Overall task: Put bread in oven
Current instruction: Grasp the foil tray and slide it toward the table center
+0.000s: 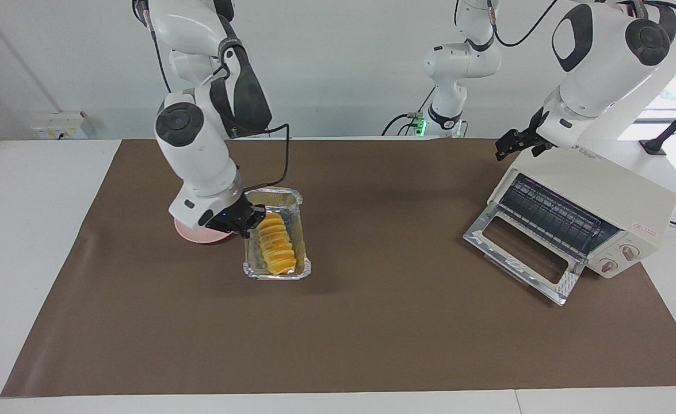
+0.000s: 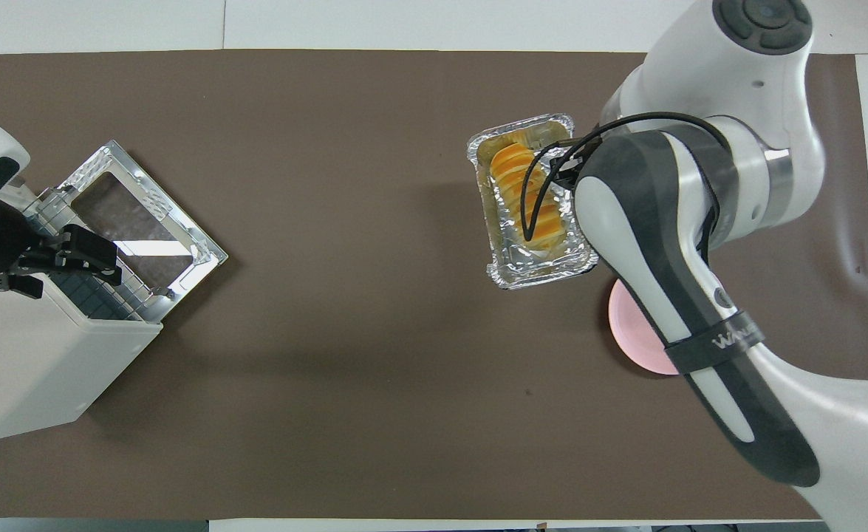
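Note:
The bread (image 1: 275, 244) (image 2: 526, 199), a golden ridged loaf, lies in a silver foil tray (image 1: 277, 275) (image 2: 541, 273). My right gripper (image 1: 251, 221) (image 2: 570, 166) is shut on the tray's long side rim and holds it high over the brown mat, beside the pink plate. The cream-white oven (image 1: 596, 195) (image 2: 27, 362) stands at the left arm's end of the table, its glass door (image 1: 522, 253) (image 2: 138, 214) dropped open and the wire rack showing. My left gripper (image 1: 516, 144) (image 2: 86, 255) hangs open over the oven's top front edge, holding nothing.
A round pink plate (image 1: 191, 236) (image 2: 637, 332) lies on the mat, partly covered by the right arm. A wide stretch of brown mat separates the tray from the oven's open door.

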### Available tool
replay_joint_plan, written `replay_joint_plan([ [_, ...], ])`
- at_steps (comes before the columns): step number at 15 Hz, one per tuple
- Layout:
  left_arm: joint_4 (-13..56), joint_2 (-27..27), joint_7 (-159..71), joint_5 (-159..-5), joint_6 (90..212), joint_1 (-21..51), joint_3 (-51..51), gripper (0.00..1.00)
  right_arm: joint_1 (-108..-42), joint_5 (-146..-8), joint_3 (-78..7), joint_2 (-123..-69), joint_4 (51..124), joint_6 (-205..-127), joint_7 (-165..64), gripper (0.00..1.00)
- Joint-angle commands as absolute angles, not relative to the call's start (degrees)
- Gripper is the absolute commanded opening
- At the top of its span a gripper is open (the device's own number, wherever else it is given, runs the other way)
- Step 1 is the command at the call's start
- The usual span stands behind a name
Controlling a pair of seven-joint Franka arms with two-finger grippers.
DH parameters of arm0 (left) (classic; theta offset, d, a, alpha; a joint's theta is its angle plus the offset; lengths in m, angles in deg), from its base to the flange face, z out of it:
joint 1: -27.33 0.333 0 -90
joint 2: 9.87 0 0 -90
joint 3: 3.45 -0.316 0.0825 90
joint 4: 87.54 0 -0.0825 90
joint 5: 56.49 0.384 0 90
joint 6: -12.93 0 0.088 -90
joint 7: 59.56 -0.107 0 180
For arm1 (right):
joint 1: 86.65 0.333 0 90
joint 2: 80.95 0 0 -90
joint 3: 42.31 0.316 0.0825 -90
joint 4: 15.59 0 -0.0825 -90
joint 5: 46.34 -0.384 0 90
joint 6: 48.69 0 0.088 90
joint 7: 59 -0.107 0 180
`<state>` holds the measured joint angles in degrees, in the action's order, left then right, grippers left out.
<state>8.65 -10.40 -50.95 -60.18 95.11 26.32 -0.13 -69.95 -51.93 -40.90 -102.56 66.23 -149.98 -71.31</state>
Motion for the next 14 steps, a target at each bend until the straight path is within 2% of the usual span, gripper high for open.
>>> replay_joint_plan([
  [1, 9.14, -11.19, -51.21, -60.71, 95.64, 26.89, 0.16, 1.0, -65.83, -53.8, -41.08, -103.19, 67.1, -153.61, -77.53, 0.0],
  [5, 9.14, -11.19, -51.29, -60.71, 95.64, 26.89, 0.16, 1.0, -58.71, -55.57, -41.08, -104.77, 71.49, -162.75, -85.02, 0.0],
  [11, 9.14, -11.19, -51.29, -60.71, 95.64, 26.89, 0.16, 1.0, -55.1, -55.48, -41.08, -103.72, 85.28, -180.33, -84.49, 0.0],
  [14, 9.14, -11.19, -51.29, -60.71, 95.64, 26.89, 0.16, 1.0, -55.09, -55.48, -41.08, -103.71, 87.06, -183.07, -84.4, 0.0],
])
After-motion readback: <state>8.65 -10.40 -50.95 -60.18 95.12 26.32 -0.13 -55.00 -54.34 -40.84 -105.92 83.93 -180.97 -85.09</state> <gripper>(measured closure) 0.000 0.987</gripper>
